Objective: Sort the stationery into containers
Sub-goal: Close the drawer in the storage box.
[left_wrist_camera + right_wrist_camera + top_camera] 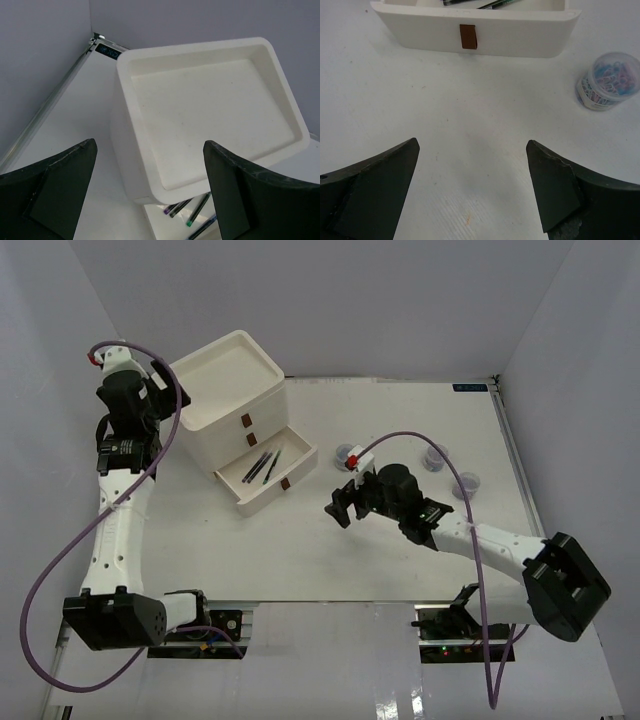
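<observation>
Right gripper (472, 146), spread wide and empty, faces the smooth boxy white plastic drawer (520, 32).

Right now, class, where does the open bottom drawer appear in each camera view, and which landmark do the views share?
Top external: open drawer left of centre, the lowest of three, pulled out.
Left wrist: only a sliver at the bottom edge, under the tray top.
Right wrist: its front wall along the top edge, brown handle facing the camera.
Shared landmark: the pens lying in it, seen in all three.
</observation>
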`<state>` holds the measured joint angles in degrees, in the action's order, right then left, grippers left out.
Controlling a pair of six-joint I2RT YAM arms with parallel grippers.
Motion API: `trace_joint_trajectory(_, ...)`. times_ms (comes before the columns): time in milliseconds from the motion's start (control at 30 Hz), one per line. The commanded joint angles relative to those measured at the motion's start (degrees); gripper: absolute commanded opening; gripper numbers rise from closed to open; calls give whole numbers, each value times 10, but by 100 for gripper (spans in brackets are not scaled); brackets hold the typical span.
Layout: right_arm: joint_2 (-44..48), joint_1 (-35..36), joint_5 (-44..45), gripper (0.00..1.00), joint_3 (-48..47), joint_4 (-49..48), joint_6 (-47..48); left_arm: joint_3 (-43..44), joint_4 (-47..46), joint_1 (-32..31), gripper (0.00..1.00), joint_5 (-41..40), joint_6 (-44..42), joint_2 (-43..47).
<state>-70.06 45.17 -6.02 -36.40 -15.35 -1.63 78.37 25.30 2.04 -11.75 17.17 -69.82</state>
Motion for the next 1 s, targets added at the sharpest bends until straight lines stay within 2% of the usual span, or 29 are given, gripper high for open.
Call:
trace_joint_trajectory(0,-49,0,-1,94,-38,-67,-14,8,-34,20,98,-4,-1,10)
trace_joint_trajectory(200,-129,4,33,95,-57,-129,-12,-32,-84,33,97,36,9,-14)
trace_joint_trajectory(367,-198,12,57,97,-75,-185,-7,-44,-99,35,91,66,20,-52)
trace_joint_trajectory(467,-236,23,87,98,-93,-208,-7,-51,-117,33,87,69,27,-61)
trace_joint_trajectory(700,-305,43,144,100,-117,-267,-12,-44,-121,13,84,53,15,-109)
trace_joint_trajectory(767,-322,48,152,100,-120,-280,-14,-40,-121,9,81,53,10,-119)
trace_joint_trajectory(800,-329,49,155,98,-122,-284,-14,-41,-122,5,76,53,10,-121)
trace_joint_trajectory(967,-366,61,167,92,-140,-303,-15,-70,-126,0,63,56,22,-112)
